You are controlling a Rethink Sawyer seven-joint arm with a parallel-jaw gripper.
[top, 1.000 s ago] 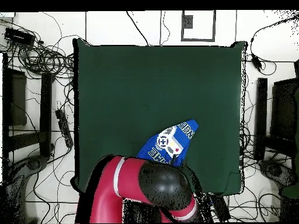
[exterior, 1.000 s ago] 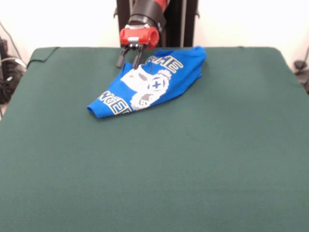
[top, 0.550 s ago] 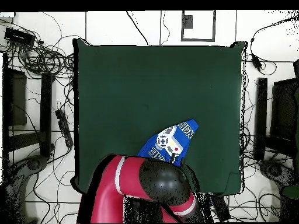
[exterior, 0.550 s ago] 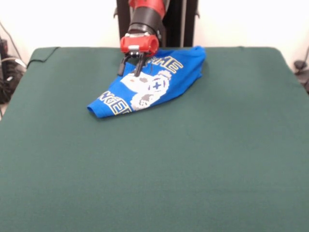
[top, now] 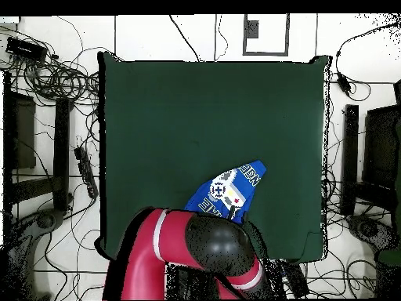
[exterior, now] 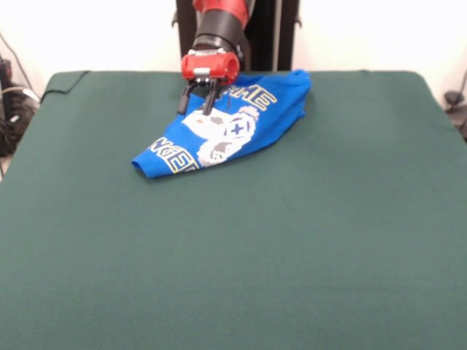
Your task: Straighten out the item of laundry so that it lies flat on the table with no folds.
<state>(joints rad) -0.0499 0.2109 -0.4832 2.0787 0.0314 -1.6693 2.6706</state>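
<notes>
The blue T-shirt (exterior: 232,125) lies bunched near the far edge of the green table (exterior: 233,248), folded into a slanted wedge that runs from a narrow end at front left up to a broader end at the back right. Its round white-grey emblem and parts of the yellow-outlined lettering face up, the letters broken by folds. The gripper (exterior: 198,106) hangs from the red and black arm (exterior: 217,29) over the shirt's back left edge, its two dark fingers (exterior: 209,102) wide apart, tips at the cloth, with nothing caught between them. From overhead the arm covers the shirt's (top: 229,190) nearer part, and only the gripper's finger tips show past it.
</notes>
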